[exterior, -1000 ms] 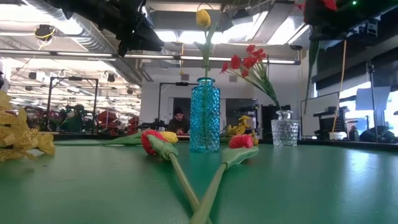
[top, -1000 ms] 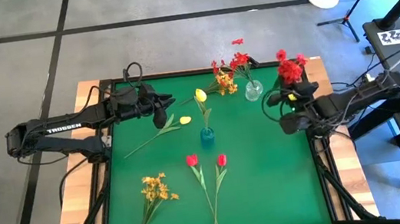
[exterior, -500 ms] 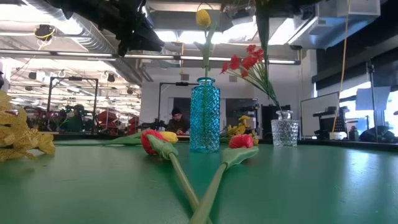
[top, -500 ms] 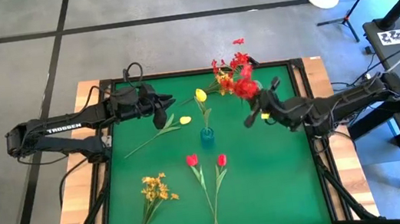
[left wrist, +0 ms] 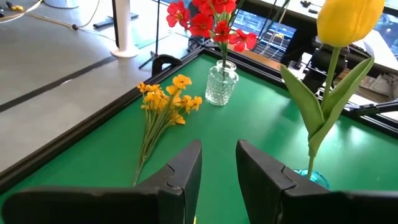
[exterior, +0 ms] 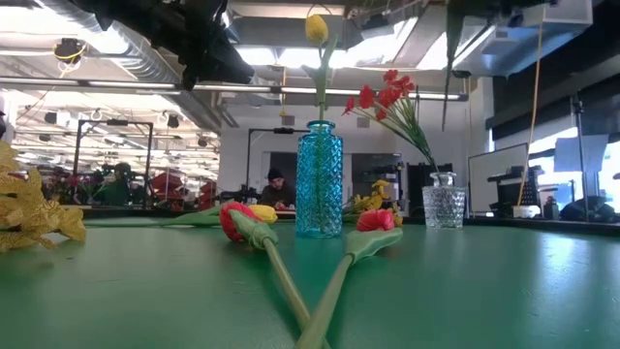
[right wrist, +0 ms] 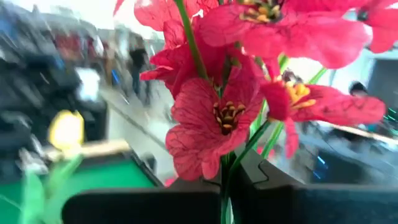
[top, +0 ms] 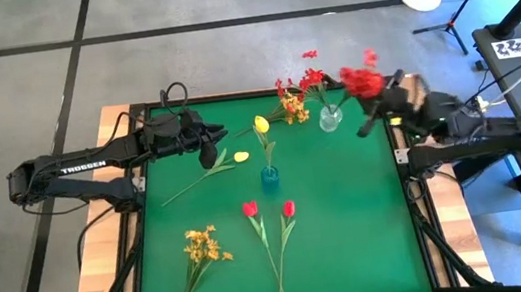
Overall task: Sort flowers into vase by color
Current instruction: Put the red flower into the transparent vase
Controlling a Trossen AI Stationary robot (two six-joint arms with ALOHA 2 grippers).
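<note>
right gripper (top: 373, 103) | jaws clamped on red spray (top: 362, 81), swung back from further in to just beside the glass vase (top: 330, 117) | ready to lower it in with the other reds | left gripper (top: 209, 155) jaws partly apart, empty, near blue vase (top: 270, 176)

Overhead straight down, tabletop-level across, two wrist close-ups; shared blue vase (top: 270, 176).

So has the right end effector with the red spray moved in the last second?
Yes. The right end effector carried the red spray inward, then back beside the clear vase.
</note>
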